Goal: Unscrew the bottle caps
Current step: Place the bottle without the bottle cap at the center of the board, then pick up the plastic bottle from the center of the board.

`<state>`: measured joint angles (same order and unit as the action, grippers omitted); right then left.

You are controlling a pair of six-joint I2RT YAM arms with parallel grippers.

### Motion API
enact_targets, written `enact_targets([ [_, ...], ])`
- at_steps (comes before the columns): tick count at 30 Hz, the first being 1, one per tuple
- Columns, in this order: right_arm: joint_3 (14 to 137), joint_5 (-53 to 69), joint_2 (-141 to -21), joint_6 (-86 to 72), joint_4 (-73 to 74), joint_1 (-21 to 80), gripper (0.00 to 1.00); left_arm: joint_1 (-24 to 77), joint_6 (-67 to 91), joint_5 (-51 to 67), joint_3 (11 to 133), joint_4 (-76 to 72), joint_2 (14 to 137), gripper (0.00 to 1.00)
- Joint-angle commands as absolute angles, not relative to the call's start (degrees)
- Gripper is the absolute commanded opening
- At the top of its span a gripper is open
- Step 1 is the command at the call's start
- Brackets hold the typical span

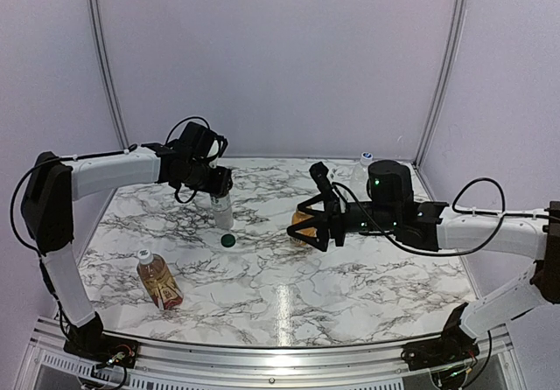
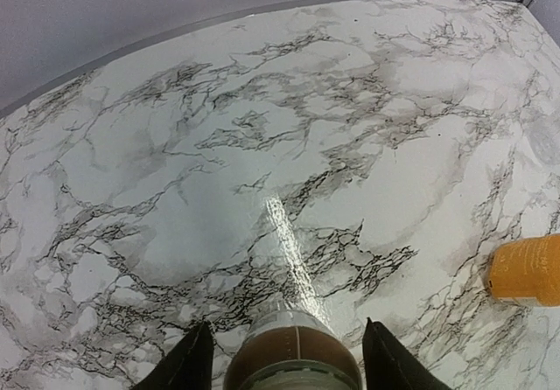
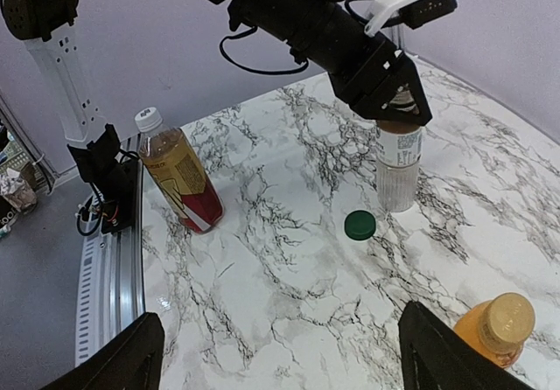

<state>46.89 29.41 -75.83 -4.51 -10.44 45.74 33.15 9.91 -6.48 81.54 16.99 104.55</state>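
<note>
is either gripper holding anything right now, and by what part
Right gripper: nothing, jaws wide open. Left gripper straddles the short clear bottle at its uncapped neck; whether it grips cannot be told.

Under your left gripper (image 3: 398, 114): short clear plastic bottle (image 3: 398, 171), white label; beside it, a dark green round plastic cap (image 3: 360, 225). Ahead-left of your right gripper (image 3: 280, 311): amber tea bottle (image 3: 179, 180), red label, white cap (image 3: 148, 119). By its right finger: orange juice bottle (image 3: 490, 337), tan cap (image 3: 509, 317). White marble tabletop (image 3: 289, 259), dark-veined.
</note>
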Motion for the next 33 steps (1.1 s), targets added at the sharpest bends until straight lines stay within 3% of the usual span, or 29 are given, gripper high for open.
enact_targets([
  [1, 46.96, 29.11, -75.66, -5.17, -10.68, 45.52, 0.87, 32.96, 10.01, -7.92, 79.72, 16.70, 103.21, 0.63],
  [7, 46.92, 29.19, -75.82, -5.19, -10.72, 45.46, 0.87, 32.96, 10.16, -8.25, 77.95, 16.70, 98.24, 0.77],
  [13, 47.02, 29.30, -76.10, -5.22, -10.82, 45.48, 0.87, 32.96, 10.88, -8.78, 73.67, 16.88, 89.38, 0.98],
  [22, 47.36, 29.01, -76.20, -5.31, -10.27, 45.51, 0.87, 32.87, 18.81, -2.39, 63.53, 21.29, 70.75, 0.99],
  [33, 48.48, 27.54, -78.20, -10.06, -10.80, 45.55, 0.87, 32.96, 23.51, -1.12, 60.26, 46.14, 55.71, 0.99],
])
